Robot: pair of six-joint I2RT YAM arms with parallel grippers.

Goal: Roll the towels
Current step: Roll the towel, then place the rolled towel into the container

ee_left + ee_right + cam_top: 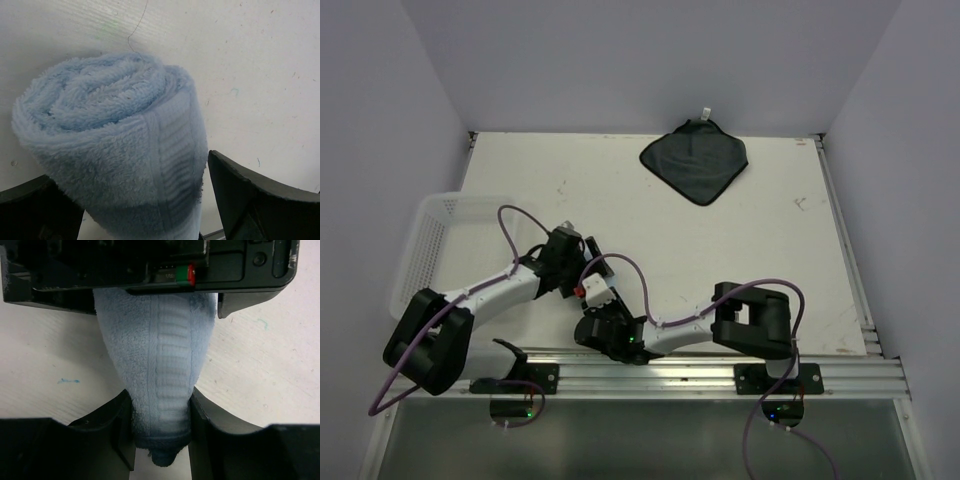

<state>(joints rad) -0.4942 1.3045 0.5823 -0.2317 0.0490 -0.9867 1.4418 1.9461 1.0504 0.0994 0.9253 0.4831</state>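
Note:
The light blue towel point(115, 135) is rolled into a thick roll on the white table. My left gripper point(145, 200) straddles the roll with its jaws apart. A sliver of table shows between the roll and the right finger point(250, 195). My right gripper point(160, 425) is shut on the roll's narrow end point(160, 365), which runs up under the left gripper's body point(150, 265). In the top view both grippers meet near the front middle point(595, 300) and hide the blue towel. The dark grey towel point(695, 160) with its white tag lies flat at the back.
A white mesh basket point(430, 250) stands at the table's left edge, beside the left arm. An aluminium rail point(720, 370) runs along the front edge. Walls close the table in at the back and on both sides.

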